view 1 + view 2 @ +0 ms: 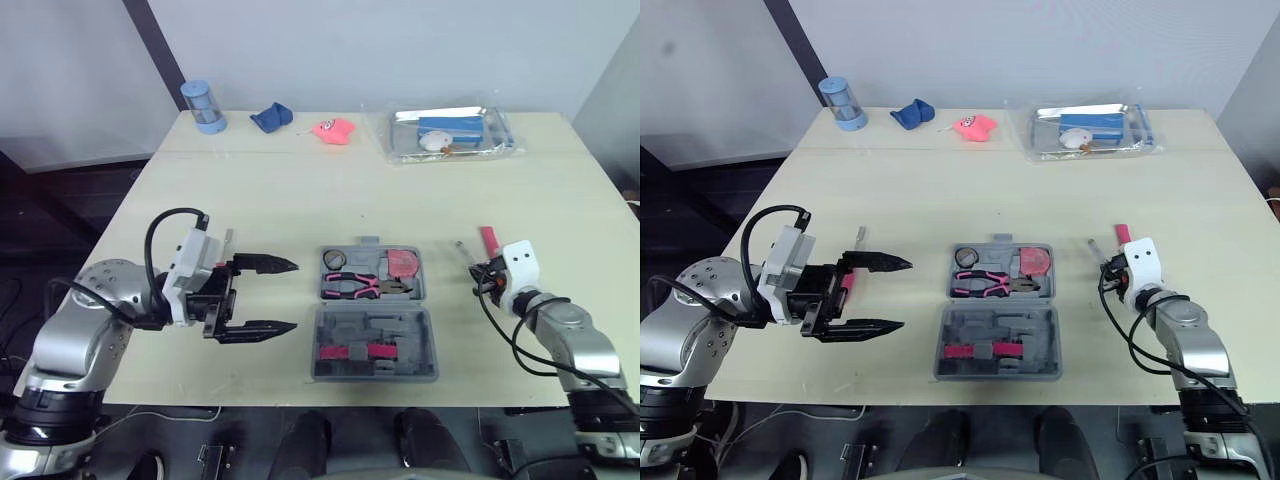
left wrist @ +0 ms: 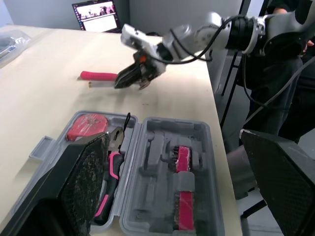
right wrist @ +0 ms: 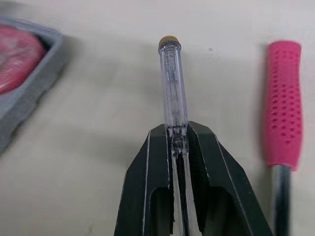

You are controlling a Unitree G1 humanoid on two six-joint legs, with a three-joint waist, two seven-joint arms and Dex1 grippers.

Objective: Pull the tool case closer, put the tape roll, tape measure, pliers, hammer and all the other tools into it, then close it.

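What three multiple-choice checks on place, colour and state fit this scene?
1. The pink-handled metal pliers lie: A on the bare table; B in the open grey plastic tool case; C in a gripper.
2. The grip of the long metal-shafted tool beside the right gripper is: A pink; B yellow; C green.
3. The right gripper is: A open; B shut on nothing; C shut on the clear plastic screwdriver.
B, they sit in the case; A, the dotted grip is pink; C, it clamps the clear handle.
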